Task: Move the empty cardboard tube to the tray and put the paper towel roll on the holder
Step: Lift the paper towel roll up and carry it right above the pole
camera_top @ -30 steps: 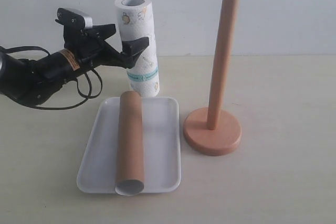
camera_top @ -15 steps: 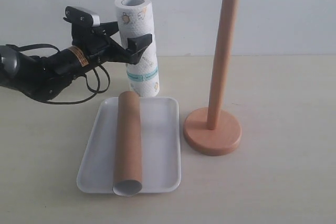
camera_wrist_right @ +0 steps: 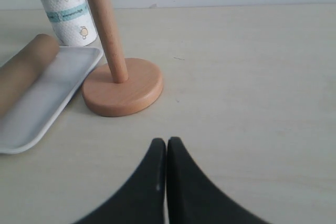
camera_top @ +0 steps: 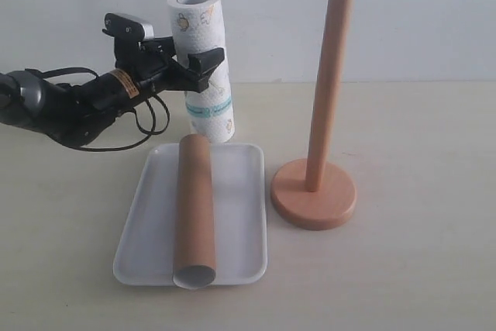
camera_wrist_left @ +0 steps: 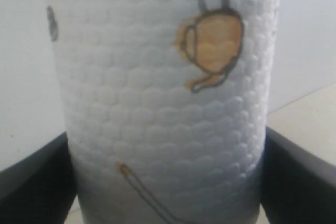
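The paper towel roll (camera_top: 200,25) stands upright at the back of the table, behind the tray. My left gripper (camera_top: 208,56) reaches in from the left and is closing on the roll's upper half. In the left wrist view the roll (camera_wrist_left: 157,103) fills the frame, with a black finger (camera_wrist_left: 294,177) on each side. The empty cardboard tube (camera_top: 194,207) lies lengthwise in the white tray (camera_top: 242,215). The wooden holder (camera_top: 314,195) stands bare to the right of the tray. My right gripper (camera_wrist_right: 166,142) is shut on nothing, low over the table in front of the holder (camera_wrist_right: 123,85).
The right wrist view also shows the tray (camera_wrist_right: 47,98), the tube (camera_wrist_right: 21,74) and the roll's foot (camera_wrist_right: 68,9) beyond the holder. The left arm's cables (camera_top: 116,125) loop over the table at the back left. A pale wall stands behind the table.
My left gripper moved right and slightly down, bringing its fingers around the roll and closing on it. The roll, tube, tray and holder stayed where they were.
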`<state>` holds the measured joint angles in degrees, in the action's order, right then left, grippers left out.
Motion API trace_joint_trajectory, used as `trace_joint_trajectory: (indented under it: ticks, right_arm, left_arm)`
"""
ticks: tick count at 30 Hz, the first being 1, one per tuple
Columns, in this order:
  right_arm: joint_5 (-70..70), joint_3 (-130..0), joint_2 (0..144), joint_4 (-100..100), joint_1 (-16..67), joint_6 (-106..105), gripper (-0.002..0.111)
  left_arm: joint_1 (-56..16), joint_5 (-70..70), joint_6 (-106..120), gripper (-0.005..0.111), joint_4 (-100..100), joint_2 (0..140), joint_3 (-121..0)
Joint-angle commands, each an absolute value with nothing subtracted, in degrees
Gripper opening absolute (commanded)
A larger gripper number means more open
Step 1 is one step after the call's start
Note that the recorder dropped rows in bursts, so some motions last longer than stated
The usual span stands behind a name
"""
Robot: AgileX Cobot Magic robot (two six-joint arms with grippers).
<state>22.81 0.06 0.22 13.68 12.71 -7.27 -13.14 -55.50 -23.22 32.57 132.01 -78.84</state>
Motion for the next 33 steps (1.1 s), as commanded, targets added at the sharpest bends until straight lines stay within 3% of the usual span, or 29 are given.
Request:
trace_joint_trajectory:
  ticks: [1,5,8,14,33]
  right_arm:
    - [22.84,0.00,0.00,13.19,12.49,-7.46,0.000]
    - [22.84,0.00,0.00,13.19,12.49,-7.46,0.000]
    - [22.84,0.00,0.00,13.19,12.49,-7.46,0.000]
    - [22.84,0.00,0.00,13.19,12.49,-7.46,0.000]
    - [22.84,0.00,0.00,13.19,12.49,-7.46,0.000]
  left_arm:
    - [-13.34,-56.16,-24.13,0.040,32.35,132.07,-80.07]
    - [-13.34,-62.02,-22.55,0.005,32.13,132.07,-80.07]
    - [-13.21,-67.02,-22.22,0.005,32.13,131.11,-80.07]
    - [-13.21,-63.78,-25.84,0.004,36.73,125.04,-80.07]
    - [-13.21,-58.21,-48.07,0.004,55.25,92.87,-73.68]
